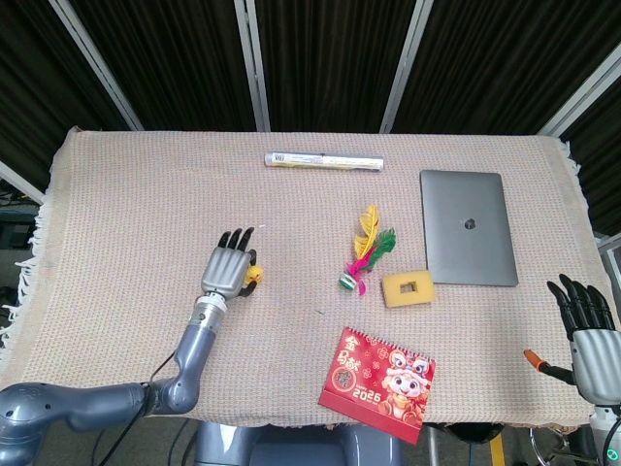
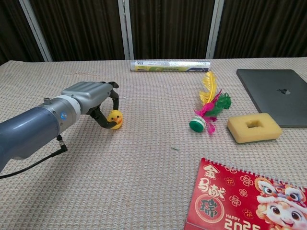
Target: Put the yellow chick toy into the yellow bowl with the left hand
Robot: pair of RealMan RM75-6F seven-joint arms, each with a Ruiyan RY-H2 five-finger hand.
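Chick toy [image 2: 114,117] sits pinched in your left hand [image 2: 96,98], fingers curled round it above the yellow bowl [image 2: 117,126]. Your right hand [image 1: 585,325] rests with fingers spread, holding nothing.

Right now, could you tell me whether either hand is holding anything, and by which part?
The left hand pinches the yellow chick toy by its body, between thumb and fingers, right at the yellow bowl. The right hand holds nothing.

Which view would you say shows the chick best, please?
The chest view: the chick shows side-on, pinched in the left hand. In the head view, only a yellow-orange bit shows beside the hand.
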